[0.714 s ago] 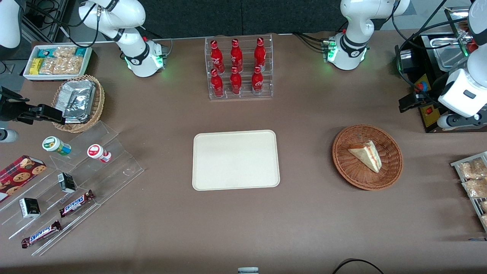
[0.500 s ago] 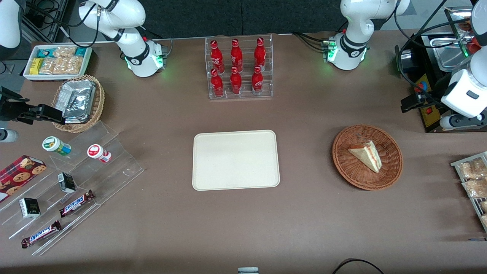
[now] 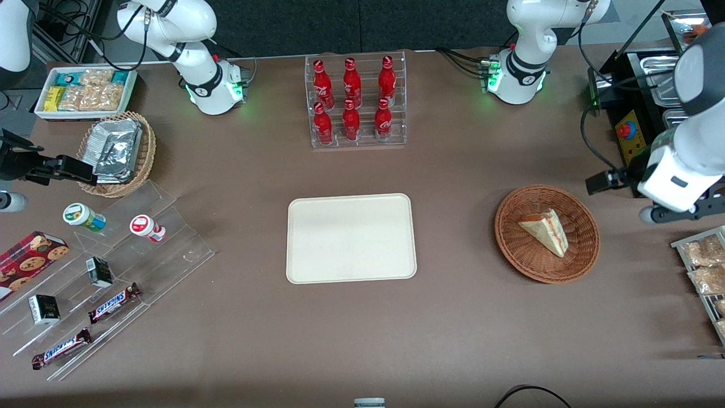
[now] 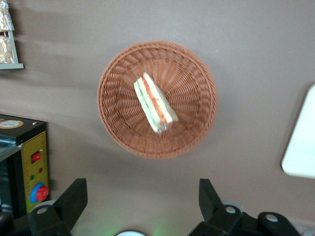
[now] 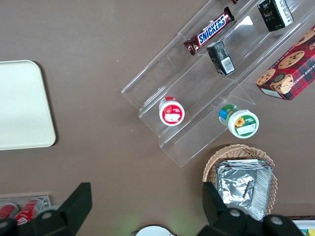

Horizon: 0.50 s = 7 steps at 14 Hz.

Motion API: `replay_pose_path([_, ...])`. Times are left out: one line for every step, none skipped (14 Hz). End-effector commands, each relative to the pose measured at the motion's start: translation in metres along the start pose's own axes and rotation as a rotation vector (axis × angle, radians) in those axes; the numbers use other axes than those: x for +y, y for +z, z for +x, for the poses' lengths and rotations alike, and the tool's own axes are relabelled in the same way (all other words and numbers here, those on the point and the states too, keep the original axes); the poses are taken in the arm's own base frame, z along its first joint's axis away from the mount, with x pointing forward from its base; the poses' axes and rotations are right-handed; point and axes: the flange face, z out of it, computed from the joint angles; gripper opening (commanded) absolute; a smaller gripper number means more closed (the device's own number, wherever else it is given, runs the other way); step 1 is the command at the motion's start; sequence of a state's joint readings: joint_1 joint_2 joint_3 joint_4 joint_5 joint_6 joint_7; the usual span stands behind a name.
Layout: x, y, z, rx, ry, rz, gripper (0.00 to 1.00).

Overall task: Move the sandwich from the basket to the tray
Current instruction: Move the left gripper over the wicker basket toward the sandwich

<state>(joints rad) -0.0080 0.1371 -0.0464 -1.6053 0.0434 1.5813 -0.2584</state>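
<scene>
The sandwich (image 3: 544,229) (image 4: 155,103), a pale wedge with red and yellowish filling, lies in the round reddish-brown wicker basket (image 3: 510,249) (image 4: 118,128). The cream-white tray (image 3: 351,238) (image 4: 302,147) lies flat mid-table with nothing on it, toward the parked arm from the basket. My left gripper (image 4: 141,183) hangs high above the table beside the basket, open wide with nothing between its fingers. In the front view its white hand (image 3: 674,178) sits past the basket toward the working arm's end of the table.
A black control box with a red button (image 3: 626,133) (image 4: 34,172) stands close to the hand. A rack of snack packets (image 3: 702,266) lies nearer the front camera. A rack of red bottles (image 3: 354,102) stands farther from the front camera than the tray.
The left arm's hand has swung nearer the front camera and closer to the basket. Sandwich, basket and tray have not moved.
</scene>
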Motion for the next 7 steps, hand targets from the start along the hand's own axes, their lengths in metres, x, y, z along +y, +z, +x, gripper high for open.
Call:
replay_pose_path([-0.020, 0.039, 0.000, 0.022, -0.093, -0.001, 1.00])
replay_pose_path([-0.024, 0.056, 0.003, 0.029, -0.132, -0.005, 1.00])
replay_pose_path([-0.027, 0.071, 0.004, 0.034, -0.188, -0.008, 1.00])
replay_pose_path([-0.026, 0.089, 0.005, 0.038, -0.239, -0.011, 1.00])
replay_pose_path([-0.024, 0.109, 0.005, 0.049, -0.300, -0.017, 1.00])
replay_pose_path([-0.022, 0.130, 0.005, 0.059, -0.378, -0.025, 1.00])
replay_pose_path([-0.020, 0.150, 0.005, 0.087, -0.463, -0.042, 1.00])
